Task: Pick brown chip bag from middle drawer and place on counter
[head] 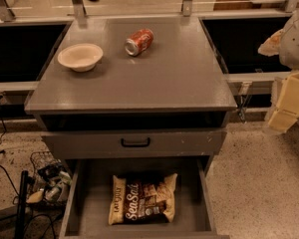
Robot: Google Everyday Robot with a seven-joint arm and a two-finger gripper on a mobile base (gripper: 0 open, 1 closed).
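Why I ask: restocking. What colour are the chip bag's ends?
Cream-yellow ends on the brown chip bag, camera view; claw at right edge.

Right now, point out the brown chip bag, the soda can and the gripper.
brown chip bag (134, 200): camera view, white lettering.
orange-red soda can (139, 42): camera view, its side.
gripper (285, 108): camera view, right edge, pale lower end.
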